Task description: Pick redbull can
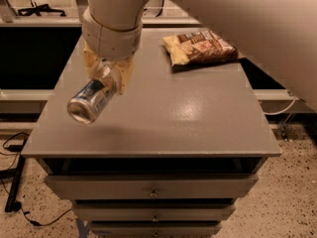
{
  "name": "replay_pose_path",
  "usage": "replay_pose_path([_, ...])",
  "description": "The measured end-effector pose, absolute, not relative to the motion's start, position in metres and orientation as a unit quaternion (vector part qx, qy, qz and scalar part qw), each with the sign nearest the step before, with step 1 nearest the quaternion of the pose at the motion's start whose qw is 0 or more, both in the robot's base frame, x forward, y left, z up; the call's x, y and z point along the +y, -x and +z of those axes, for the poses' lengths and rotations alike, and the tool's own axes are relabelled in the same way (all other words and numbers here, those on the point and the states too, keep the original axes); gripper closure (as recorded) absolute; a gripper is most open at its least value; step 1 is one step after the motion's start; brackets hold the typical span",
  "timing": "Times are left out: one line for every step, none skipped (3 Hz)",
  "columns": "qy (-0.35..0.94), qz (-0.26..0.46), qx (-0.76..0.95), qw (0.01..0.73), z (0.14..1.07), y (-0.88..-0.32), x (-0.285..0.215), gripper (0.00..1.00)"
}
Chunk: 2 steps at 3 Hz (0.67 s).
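Note:
The redbull can (92,99) is a slim silver can with blue panels, tilted with its shiny round end toward the camera. It hangs in the air above the left part of the grey cabinet top (173,118). My gripper (108,76) is shut on the can's upper end, its tan fingers (125,73) on either side. The big white arm comes in from the upper right and covers the top of the view.
A brown-and-yellow snack bag (198,47) lies at the back right of the cabinet top. Drawers (153,190) sit below the front edge. A dark shelf and cables are to the left on the speckled floor.

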State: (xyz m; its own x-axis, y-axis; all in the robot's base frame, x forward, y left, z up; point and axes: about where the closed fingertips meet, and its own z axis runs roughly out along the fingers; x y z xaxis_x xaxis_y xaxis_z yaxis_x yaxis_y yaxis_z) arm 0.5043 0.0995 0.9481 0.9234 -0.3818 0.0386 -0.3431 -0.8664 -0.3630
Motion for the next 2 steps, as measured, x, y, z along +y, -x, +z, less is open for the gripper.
replay_pose_path([0.93, 0.026, 0.221, 0.293, 0.975, -0.535, 0.096, 1.0])
replay_pose_path([0.905, 0.054, 0.24, 0.348, 0.995, -0.558, 0.086, 1.0])
